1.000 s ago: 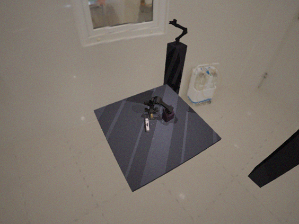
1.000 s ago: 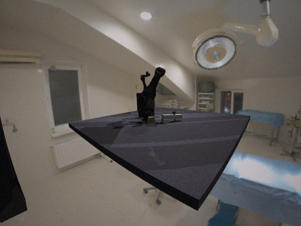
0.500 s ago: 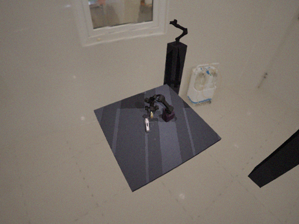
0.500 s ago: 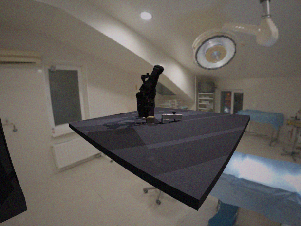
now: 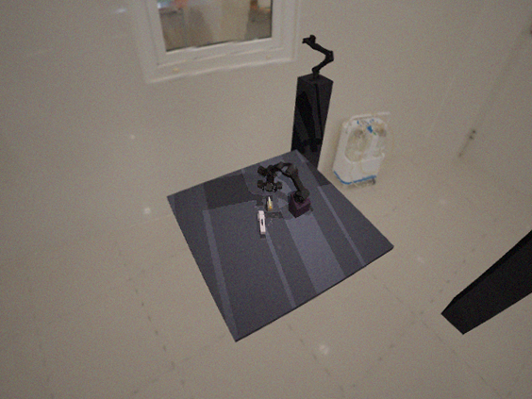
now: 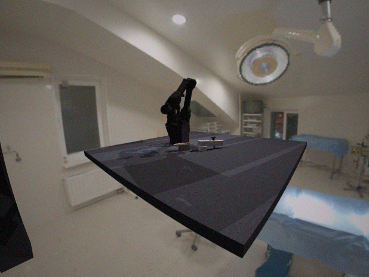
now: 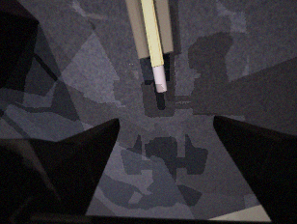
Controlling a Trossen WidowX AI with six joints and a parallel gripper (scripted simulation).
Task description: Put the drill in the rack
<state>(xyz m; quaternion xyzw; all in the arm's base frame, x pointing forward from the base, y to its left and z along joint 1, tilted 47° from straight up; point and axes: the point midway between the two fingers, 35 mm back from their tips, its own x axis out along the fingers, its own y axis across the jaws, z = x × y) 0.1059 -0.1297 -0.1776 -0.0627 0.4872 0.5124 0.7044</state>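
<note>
Light in the room was muted, though the surgical lamp and a round ceiling light glowed pale. Hard-edged shadows and paler bands crossed the dark tabletop; grain roughened every view, and the room behind looked soft.

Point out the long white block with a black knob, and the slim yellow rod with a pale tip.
White block (image 5: pixel 262 230) (image 6: pixel 206 143): top view, top face; exterior view, side.
Yellow rod (image 5: pixel 270 206) (image 6: pixel 184 144) (image 7: pixel 152 36): top, exterior and wrist views, shaft.
</note>
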